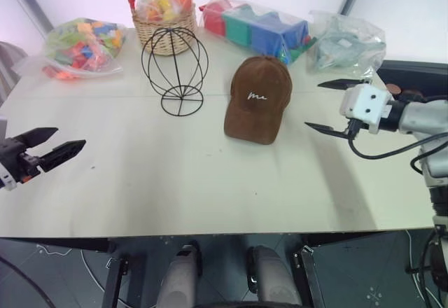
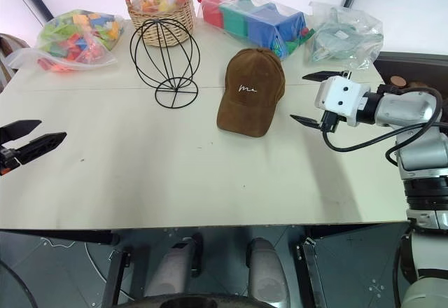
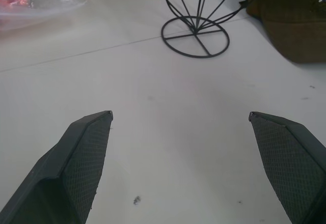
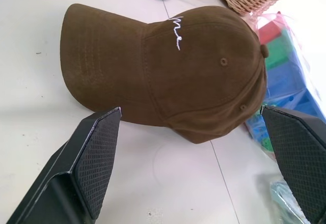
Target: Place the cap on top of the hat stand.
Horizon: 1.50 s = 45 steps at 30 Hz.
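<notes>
While the cap (image 1: 257,99) lies flat on the white table (image 1: 175,182), crown up and brim pointing toward the robot, the right gripper (image 1: 334,106) hangs just beside it on the right, a little above the table surface. Its two black fingers stand wide apart and hold nothing; in the right wrist view the cap (image 4: 168,71) fills the space ahead of the spread fingertips (image 4: 99,132), but they do not touch it. The small white embroidery on the front of the cap is visible.

The hat stand (image 1: 175,70) is upright on the table to the left of the cap, near it but apart, its round wire base resting on the surface. Directly behind the stand is a wicker basket (image 1: 165,28) with coloured things in a clear bag. More bags sit along the far edge: a bag of colourful blocks (image 1: 80,45) at the left, a bag of big foam blocks (image 1: 259,28) behind the cap, and a bag with greenish contents (image 1: 346,42) at the right.

The left gripper (image 1: 52,147) hovers at the left edge of the table, well apart from the stand and the cap, its fingers (image 3: 81,158) also open and empty
</notes>
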{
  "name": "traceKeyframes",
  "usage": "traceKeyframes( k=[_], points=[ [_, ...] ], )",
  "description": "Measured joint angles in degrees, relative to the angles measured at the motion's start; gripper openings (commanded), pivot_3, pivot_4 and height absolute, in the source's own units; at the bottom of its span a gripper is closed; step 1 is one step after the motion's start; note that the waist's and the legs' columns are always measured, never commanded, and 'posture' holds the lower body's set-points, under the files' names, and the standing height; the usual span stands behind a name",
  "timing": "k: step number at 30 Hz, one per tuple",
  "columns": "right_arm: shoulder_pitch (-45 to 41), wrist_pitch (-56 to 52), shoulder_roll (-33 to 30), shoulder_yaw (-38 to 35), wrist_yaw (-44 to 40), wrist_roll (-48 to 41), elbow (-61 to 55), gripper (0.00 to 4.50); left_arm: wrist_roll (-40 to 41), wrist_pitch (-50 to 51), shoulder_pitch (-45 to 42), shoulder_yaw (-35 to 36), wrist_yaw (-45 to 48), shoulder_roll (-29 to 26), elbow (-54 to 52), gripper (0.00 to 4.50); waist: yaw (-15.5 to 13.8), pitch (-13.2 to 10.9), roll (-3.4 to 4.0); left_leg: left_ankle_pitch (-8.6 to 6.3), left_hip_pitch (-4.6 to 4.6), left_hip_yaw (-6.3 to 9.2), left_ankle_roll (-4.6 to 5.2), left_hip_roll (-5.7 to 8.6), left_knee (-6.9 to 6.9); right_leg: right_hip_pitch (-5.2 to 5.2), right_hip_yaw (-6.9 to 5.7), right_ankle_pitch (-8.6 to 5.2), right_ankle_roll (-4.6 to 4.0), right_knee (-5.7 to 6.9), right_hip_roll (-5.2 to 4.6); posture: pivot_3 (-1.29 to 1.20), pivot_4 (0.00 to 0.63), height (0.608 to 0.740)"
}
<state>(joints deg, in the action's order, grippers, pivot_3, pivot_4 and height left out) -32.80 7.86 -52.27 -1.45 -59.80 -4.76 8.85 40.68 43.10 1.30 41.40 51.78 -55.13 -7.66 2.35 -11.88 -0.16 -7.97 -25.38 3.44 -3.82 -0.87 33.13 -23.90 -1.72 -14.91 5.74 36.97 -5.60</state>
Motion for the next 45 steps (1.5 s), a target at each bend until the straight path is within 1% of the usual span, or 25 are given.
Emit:
traceKeyframes(
  k=[11,14,15,19,21,24,26,29,33,37,40,45],
  points=[
    [0.1,0.9,1.0,0.7,1.7,0.3,-0.3,4.48,1.3,2.2,-1.7,-1.6,2.0,-1.2,-0.3,4.50,0.0,0.0,0.00,0.00,0.01,0.00,0.01,0.00,0.00,0.00,0.00,0.01,0.00,0.04,0.01,0.00,0.150,0.740],
    [2.0,2.3,2.1,0.9,3.5,1.4,-2.2,4.48,1.8,2.7,-2.3,-2.3,2.0,-1.2,-0.4,4.50,0.0,0.0,-0.03,0.01,0.01,0.00,0.01,0.00,0.00,0.00,0.00,0.01,0.01,0.07,0.02,0.00,0.150,0.740],
    [3.9,3.1,2.5,0.9,4.6,2.2,-3.9,4.48,1.8,2.7,-2.9,-2.7,1.9,-1.2,-0.4,4.50,-0.1,0.0,-0.04,0.01,0.01,0.00,0.01,0.00,0.00,0.00,0.00,0.01,0.01,0.08,0.02,0.00,0.150,0.740],
    [11.8,6.8,7.1,2.8,9.6,6.1,-11.9,4.48,1.8,2.6,-5.0,-5.2,1.1,-0.4,-0.4,4.50,-0.4,0.1,-0.10,0.01,0.02,0.02,0.01,0.00,-0.01,0.01,0.00,0.03,0.00,0.13,0.04,0.00,0.150,0.740],
    [13.5,9.2,8.4,3.4,12.6,9.1,-13.6,4.48,2.0,2.6,-5.8,-6.8,0.7,0.4,-0.4,4.50,-0.5,0.1,-0.09,0.01,0.01,0.01,0.01,0.00,0.06,0.02,0.01,0.07,0.04,0.13,0.04,0.00,0.150,0.740],
    [15.5,17.5,8.3,3.5,17.9,16.1,-15.0,4.48,2.2,2.7,-6.5,-7.6,0.5,0.5,-0.4,4.50,-0.5,0.1,-0.23,0.00,0.04,0.01,0.00,-0.01,0.10,0.05,0.00,0.08,0.03,0.10,0.04,0.00,0.150,0.740],
    [16.0,22.9,8.8,5.0,21.7,21.3,-14.5,4.48,2.2,2.7,-7.6,-8.5,0.5,0.4,-0.1,4.50,-0.5,0.2,-0.29,0.00,0.08,0.01,0.00,-0.02,0.11,0.08,0.00,0.08,0.03,0.10,0.04,0.00,0.150,0.740],
    [15.8,28.6,11.0,7.9,27.5,28.3,-11.6,4.48,2.2,2.7,-9.1,-9.3,0.7,0.4,0.3,4.50,-0.3,0.2,-0.39,0.01,0.09,0.00,0.00,-0.04,0.11,0.11,0.01,0.09,0.01,0.08,0.04,0.00,0.150,0.740],
    [14.3,31.9,13.1,10.3,34.4,34.9,-4.7,4.48,2.3,2.9,-9.8,-9.4,0.6,0.3,0.5,4.50,-0.2,0.2,-0.40,0.01,0.08,0.01,0.01,-0.03,0.11,0.12,0.01,0.12,-0.03,0.09,0.04,0.00,0.150,0.740],
    [10.4,33.8,14.2,12.6,40.1,39.8,2.8,4.48,2.5,4.1,-9.2,-9.3,0.7,-0.3,-0.1,4.50,0.1,0.2,-0.40,0.01,0.09,0.02,0.01,-0.03,0.09,0.10,0.01,0.14,-0.04,0.12,0.07,0.00,0.150,0.740],
    [6.5,34.6,15.3,14.8,44.1,42.7,8.8,4.48,2.7,5.5,-6.1,-8.9,1.9,-2.1,-2.6,4.50,0.3,0.2,-0.42,0.01,0.11,0.03,0.01,-0.03,0.09,0.11,0.02,0.14,-0.05,0.14,0.08,0.00,0.150,0.740],
    [1.9,35.5,17.3,18.4,49.2,46.0,15.6,4.48,4.2,7.4,-4.2,-6.8,2.4,-2.2,-5.1,4.50,0.1,0.2,-0.45,0.01,0.12,0.06,0.01,-0.03,0.09,0.16,0.02,0.14,-0.05,0.13,0.09,0.00,0.150,0.740]
  ],
)
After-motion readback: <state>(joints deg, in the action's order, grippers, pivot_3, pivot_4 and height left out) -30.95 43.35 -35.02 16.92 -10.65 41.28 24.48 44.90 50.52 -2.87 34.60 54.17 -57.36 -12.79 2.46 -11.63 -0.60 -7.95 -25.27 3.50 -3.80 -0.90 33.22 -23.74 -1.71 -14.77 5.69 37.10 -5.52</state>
